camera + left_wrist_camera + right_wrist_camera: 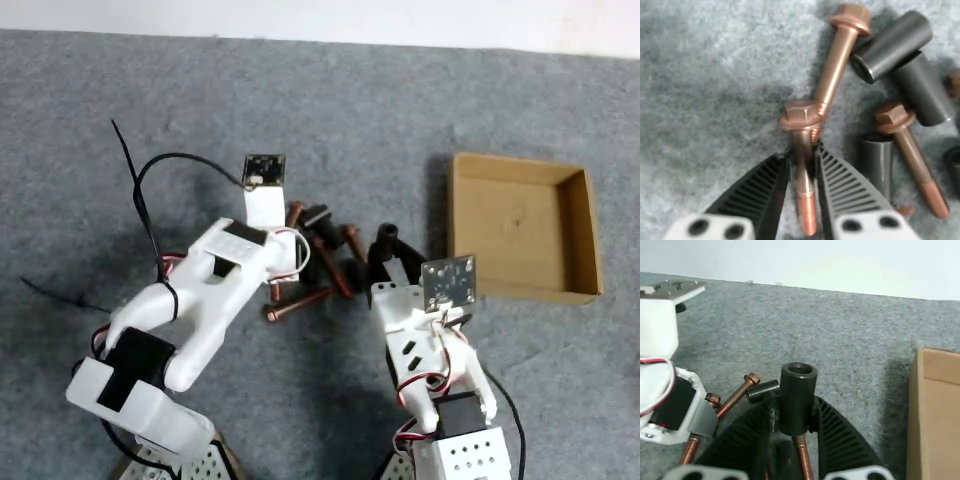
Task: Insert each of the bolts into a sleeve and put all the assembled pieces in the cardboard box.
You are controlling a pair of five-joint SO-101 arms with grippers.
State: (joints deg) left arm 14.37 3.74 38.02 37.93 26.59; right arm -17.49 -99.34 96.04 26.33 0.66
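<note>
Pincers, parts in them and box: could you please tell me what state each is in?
Left pincer: part open around bolt, not yet shut on it.
Right pincer: shut on sleeve, held upright.
Box: open, empty.
Other bolts: lying loose on the table.

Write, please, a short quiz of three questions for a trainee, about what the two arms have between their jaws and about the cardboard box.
1. True or false: an assembled piece already lies in the cardboard box.
2. The left jaws are part open around: A) the box's wall; B) a copper bolt, at its shank; C) nothing.
3. Fill in: the right jaws are shut on a dark ____ whose open end shows.
Key: 1 false; 2 B; 3 sleeve.
</note>
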